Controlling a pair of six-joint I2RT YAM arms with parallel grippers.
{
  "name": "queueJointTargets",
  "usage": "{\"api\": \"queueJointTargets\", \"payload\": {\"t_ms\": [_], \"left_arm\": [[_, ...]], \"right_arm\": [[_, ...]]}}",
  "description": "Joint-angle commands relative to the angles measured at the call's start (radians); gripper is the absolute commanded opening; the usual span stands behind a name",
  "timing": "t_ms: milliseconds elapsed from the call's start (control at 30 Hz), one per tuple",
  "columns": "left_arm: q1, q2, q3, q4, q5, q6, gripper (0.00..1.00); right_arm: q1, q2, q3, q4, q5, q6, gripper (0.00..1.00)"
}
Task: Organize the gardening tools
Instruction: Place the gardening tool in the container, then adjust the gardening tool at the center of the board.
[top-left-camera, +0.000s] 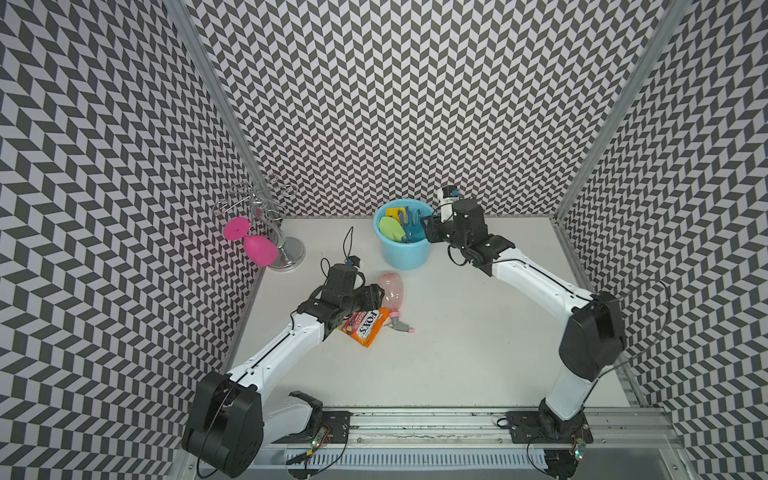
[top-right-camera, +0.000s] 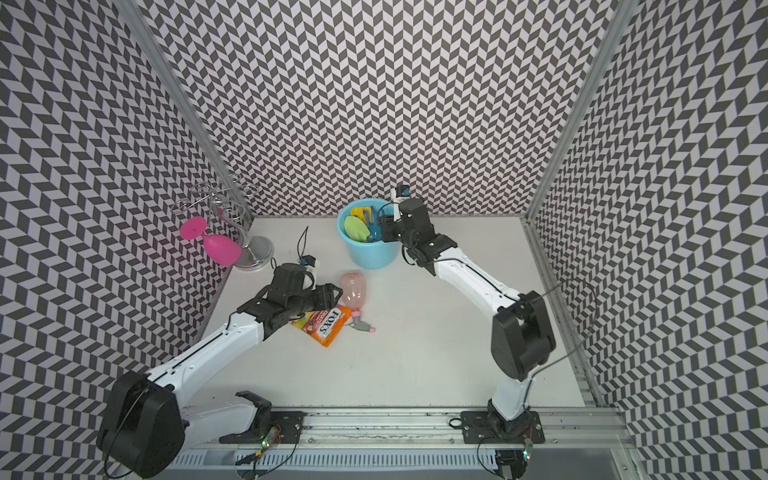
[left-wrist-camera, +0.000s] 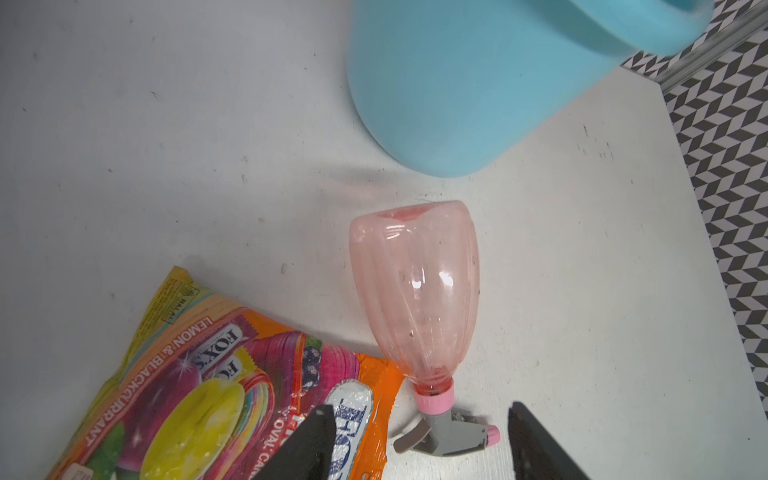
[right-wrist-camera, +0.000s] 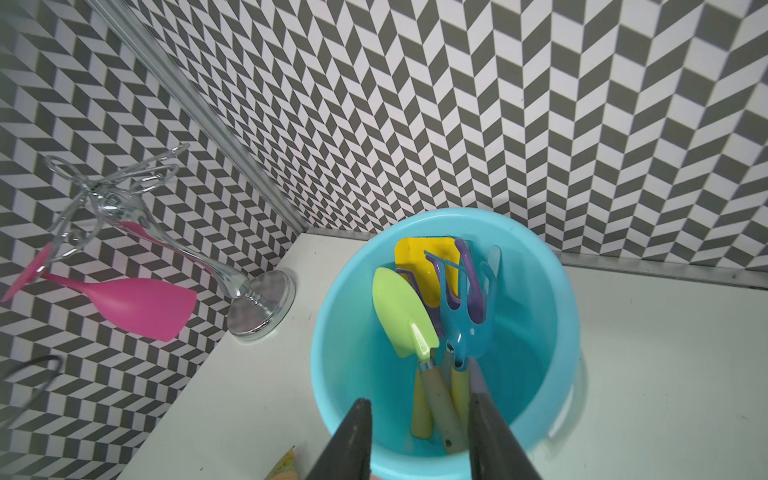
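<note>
Several gardening tools stand in the light blue bucket (right-wrist-camera: 345, 332): a green trowel (right-wrist-camera: 401, 311), a yellow trowel (right-wrist-camera: 415, 266), a teal fork (right-wrist-camera: 461, 328) and a purple fork (right-wrist-camera: 469, 270). My right gripper (right-wrist-camera: 419, 401) hovers open over the bucket's near rim, the handles lying loose below it. The pink spray bottle (left-wrist-camera: 419, 291) lies on its side on the table, grey nozzle (left-wrist-camera: 453, 436) toward me. My left gripper (left-wrist-camera: 419, 413) is open above the bottle's neck, one finger over the candy bag. Both top views show the bottle (top-left-camera: 392, 293) (top-right-camera: 353, 289).
An orange FOX'S candy bag (top-left-camera: 365, 328) lies flat against the bottle's neck. A chrome glass rack (top-left-camera: 286, 249) with a pink wine glass (top-left-camera: 259, 249) hanging from it stands at the back left corner. The bucket (top-left-camera: 405, 253) sits near the back wall.
</note>
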Motion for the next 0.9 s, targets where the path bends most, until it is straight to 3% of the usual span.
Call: {"api": "queueJointTargets", "payload": {"t_ms": [0, 300, 500, 867], "left_arm": [[-0.044, -0.007, -0.012, -0.010, 0.019, -0.018, 0.68], [-0.174, 0.083, -0.025, -0.010, -0.036, -0.067, 0.68], [-0.199, 0.149, -0.018, -0.007, -0.089, -0.105, 0.67], [-0.208, 0.251, 0.014, 0.053, -0.126, -0.132, 0.61]], "right_arm": [[-0.003, -0.100, -0.133, 0.039, 0.031, 0.036, 0.45], [-0.003, -0.295, -0.408, -0.028, 0.043, 0.084, 0.46], [-0.003, -0.392, -0.556, -0.002, 0.032, 0.108, 0.45], [-0.004, -0.429, -0.654, -0.021, 0.047, 0.115, 0.45]]}}
